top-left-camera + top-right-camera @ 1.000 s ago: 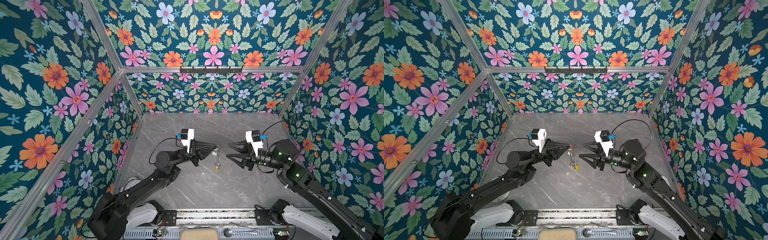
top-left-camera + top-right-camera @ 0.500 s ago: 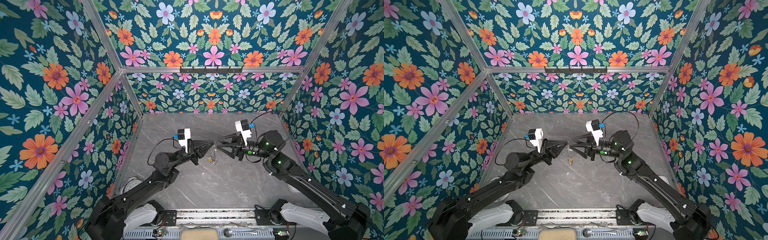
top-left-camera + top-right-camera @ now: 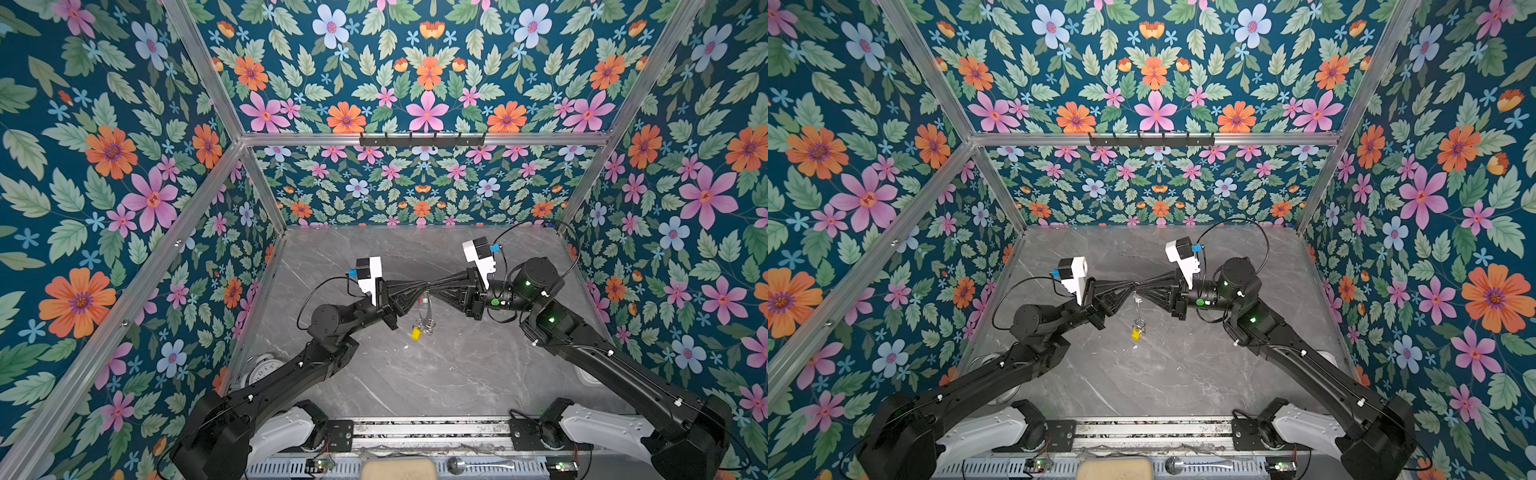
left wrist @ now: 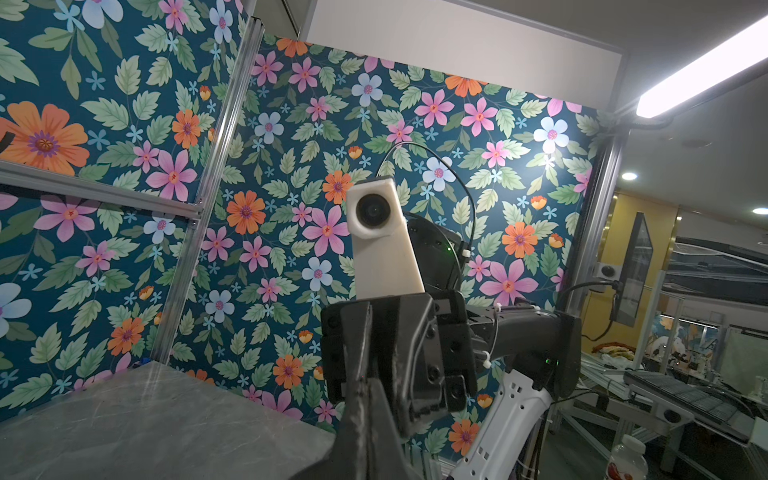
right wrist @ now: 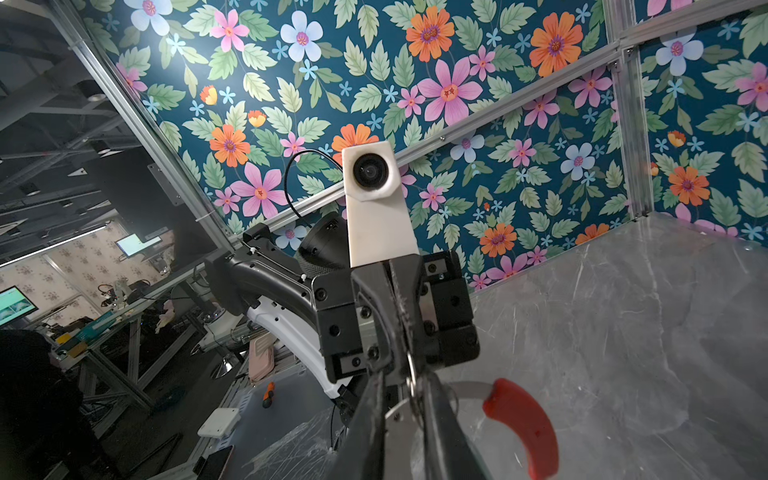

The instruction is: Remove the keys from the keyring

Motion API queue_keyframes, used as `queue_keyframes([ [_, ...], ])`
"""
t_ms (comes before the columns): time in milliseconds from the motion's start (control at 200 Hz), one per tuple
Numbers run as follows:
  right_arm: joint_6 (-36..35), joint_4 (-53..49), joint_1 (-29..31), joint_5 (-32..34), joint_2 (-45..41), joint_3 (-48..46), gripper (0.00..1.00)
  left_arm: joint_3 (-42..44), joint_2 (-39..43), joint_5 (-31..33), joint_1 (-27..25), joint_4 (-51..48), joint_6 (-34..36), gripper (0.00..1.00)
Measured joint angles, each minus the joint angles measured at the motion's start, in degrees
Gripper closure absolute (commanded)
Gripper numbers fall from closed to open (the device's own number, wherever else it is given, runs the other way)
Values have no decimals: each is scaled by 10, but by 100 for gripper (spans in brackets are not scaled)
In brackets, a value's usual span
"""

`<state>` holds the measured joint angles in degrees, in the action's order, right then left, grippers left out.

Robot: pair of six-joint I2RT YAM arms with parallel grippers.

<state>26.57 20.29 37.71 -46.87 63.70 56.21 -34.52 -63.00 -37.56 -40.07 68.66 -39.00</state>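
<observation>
- The left gripper [image 3: 423, 288] is seen pressed fully together, and the keyring [image 5: 523, 419] is pinched at its tips.
- The right gripper [image 3: 435, 287] is brought tip to tip against it in both top views. Its jaws are drawn narrow.
- In the right wrist view a small silver ring [image 5: 411, 380] is seen in the slim gap between the right fingers [image 5: 438, 419]. Whether it is actually gripped cannot be told.
- The keyring's red section is seen just beside those fingers, and the thin hoop is hung downward from the meeting point.
- The keys [image 3: 424, 325] are gathered at the hoop's low end, with the yellow tag [image 3: 415, 333] lowest.
- The grey marble table [image 3: 457, 374] is spread beneath, near the middle of which the bundle is hung.
</observation>
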Motion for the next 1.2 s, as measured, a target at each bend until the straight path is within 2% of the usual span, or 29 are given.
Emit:
queue_keyframes([
  [150, -3, -2, 0, 4, 1, 0, 100, 1, -2, -1, 0, 8, -4, 100],
  [290, -5, -12, 0, 7, -3, 0, 100, 2, -2, -2, 0, 8, -11, 100],
  [425, -17, -45, 1, 12, -14, 5, 100, 1, 1, -5, 0, 0, -13, 67],
  [535, -43, -102, 1, 21, -27, 24, 100, 1, 20, -6, 4, -19, -17, 59],
  [660, -88, -190, 1, 27, -31, 61, 100, -11, 43, -23, 13, -72, -15, 58],
  [885, -181, -357, 0, 33, -21, 134, 100, -80, 42, -92, 27, -228, -6, 57],
  [1200, -231, -431, 0, 25, -12, 157, 100, -139, 12, -189, 31, -331, -4, 63],
])
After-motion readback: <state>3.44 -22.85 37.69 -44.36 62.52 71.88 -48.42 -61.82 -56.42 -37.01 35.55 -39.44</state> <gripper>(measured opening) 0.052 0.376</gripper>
